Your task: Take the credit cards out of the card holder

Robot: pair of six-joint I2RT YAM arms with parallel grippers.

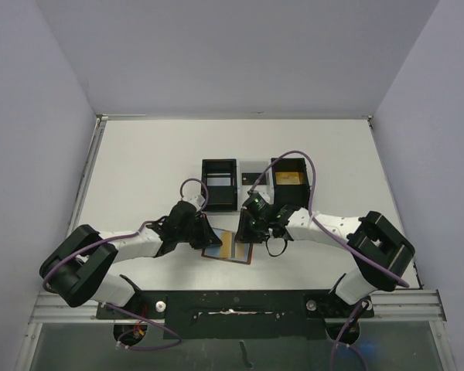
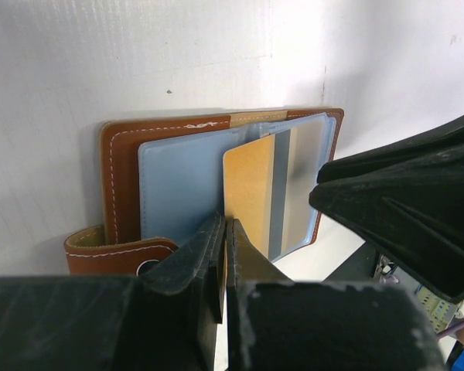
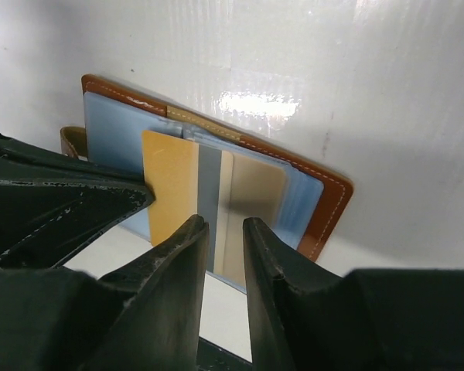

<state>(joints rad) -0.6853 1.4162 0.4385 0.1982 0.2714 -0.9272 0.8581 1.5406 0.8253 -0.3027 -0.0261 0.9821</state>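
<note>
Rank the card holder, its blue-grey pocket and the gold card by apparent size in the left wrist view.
Largest to smallest:
card holder
blue-grey pocket
gold card (partly hidden by left gripper)

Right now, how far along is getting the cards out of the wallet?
Done: the wallet lies open, and something gold sits in the tray's right bin, possibly a card already out. In hand: the left end effector pinches a gold card partly out of its pocket; the right end effector straddles the pocket edge. Left: a second card, still sleeved.
</note>
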